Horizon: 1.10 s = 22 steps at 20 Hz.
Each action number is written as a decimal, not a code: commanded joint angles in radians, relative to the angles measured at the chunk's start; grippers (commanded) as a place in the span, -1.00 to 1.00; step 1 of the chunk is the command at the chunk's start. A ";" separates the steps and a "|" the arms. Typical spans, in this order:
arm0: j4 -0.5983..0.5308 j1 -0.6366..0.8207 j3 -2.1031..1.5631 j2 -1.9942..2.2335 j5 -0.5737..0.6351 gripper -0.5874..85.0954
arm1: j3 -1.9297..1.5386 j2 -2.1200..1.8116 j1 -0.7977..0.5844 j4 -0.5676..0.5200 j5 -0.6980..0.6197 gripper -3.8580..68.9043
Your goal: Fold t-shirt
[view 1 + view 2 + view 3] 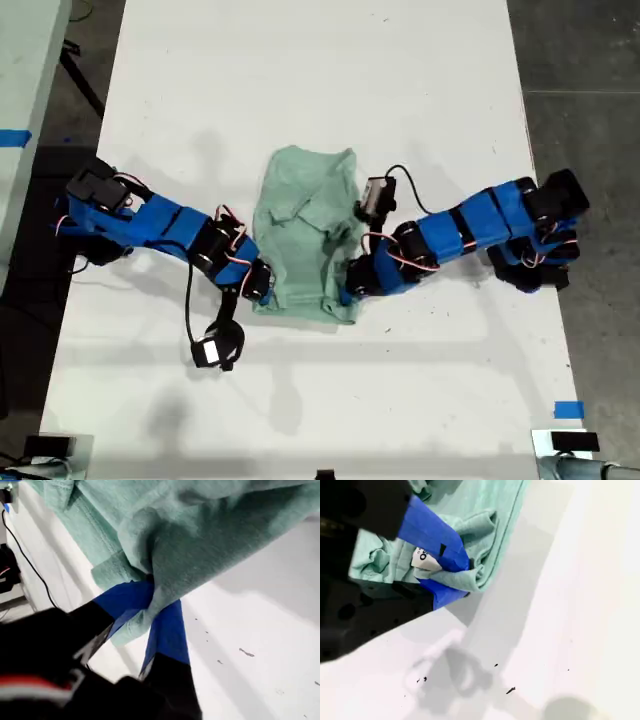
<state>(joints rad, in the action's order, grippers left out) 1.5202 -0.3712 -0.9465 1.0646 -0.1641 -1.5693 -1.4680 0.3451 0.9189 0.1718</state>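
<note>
The pale mint-green t-shirt [305,220] lies bunched and partly folded in the middle of the white table. In the exterior view the arm from the left ends in my first gripper [262,285], at the shirt's near left corner. The first wrist view shows that gripper [152,597] shut, with the t-shirt [200,530] pinched between its blue-taped fingers. The arm from the exterior view's right carries my second gripper [350,290] to the near right corner. There my second gripper [457,575] is shut on the t-shirt [480,535], beside a white label [422,560].
The white table [320,80] runs far beyond the shirt, with dark floor on both sides in the exterior view. Blue tape [568,409] marks its near right part. A wrist camera and black cable [215,350] hang off the first arm.
</note>
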 commanded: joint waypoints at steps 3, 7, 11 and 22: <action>0.072 0.199 0.008 0.114 0.140 -0.99 | -0.005 -0.069 -0.204 -0.041 -0.199 -0.92; 0.086 0.480 0.009 0.117 0.324 -0.99 | 0.032 -0.072 -0.426 -0.035 -0.373 -0.92; 0.078 0.701 0.012 0.077 0.453 -0.99 | 0.058 -0.057 -0.568 -0.046 -0.443 -0.92; -0.058 0.946 -0.018 0.206 0.641 -0.64 | 0.011 -0.183 -0.894 -0.091 -0.693 -0.03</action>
<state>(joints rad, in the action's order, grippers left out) 1.4880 0.5077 -0.9664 1.1858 0.4771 -1.5815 -1.5340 -0.4863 0.8023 -0.5016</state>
